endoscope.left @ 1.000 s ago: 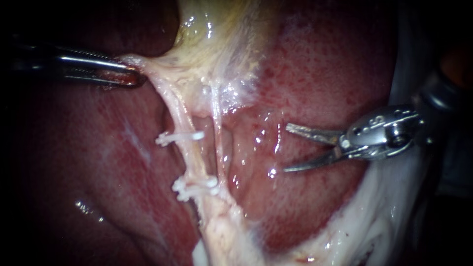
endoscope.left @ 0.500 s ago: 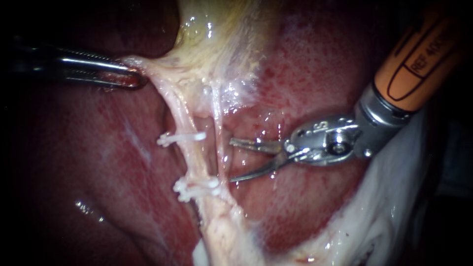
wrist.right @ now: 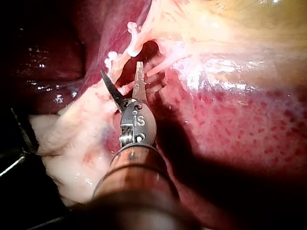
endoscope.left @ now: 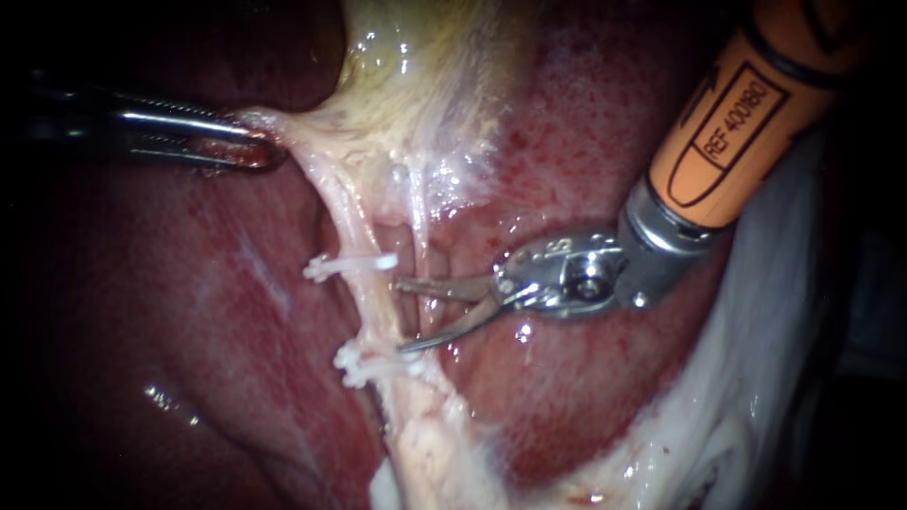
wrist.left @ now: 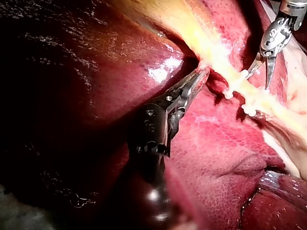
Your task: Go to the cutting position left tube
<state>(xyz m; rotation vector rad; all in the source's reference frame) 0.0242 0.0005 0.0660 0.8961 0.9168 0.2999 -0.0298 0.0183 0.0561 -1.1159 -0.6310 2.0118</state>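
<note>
Endoscope view: right instrument (endoscope.left: 400,315), hand open, blade tips just beside the left tube (endoscope.left: 370,300), between upper clip (endoscope.left: 348,265) and lower clip (endoscope.left: 373,357); left instrument (endoscope.left: 265,149), hand clamped on gallbladder tissue (endoscope.left: 283,127). Approach looks nearly complete; next: straddle that tube alone.

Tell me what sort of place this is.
Likely a surgical bench setup: bare liver, white clips on the left tube, the left instrument gripping gallbladder tissue, and the right instrument open-jawed near the clips.

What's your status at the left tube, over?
Left instrument shut on gallbladder tissue. Right instrument open, tips at left tube between upper clip and lower clip. Right tube crosses the open jaws; not cut.
</note>
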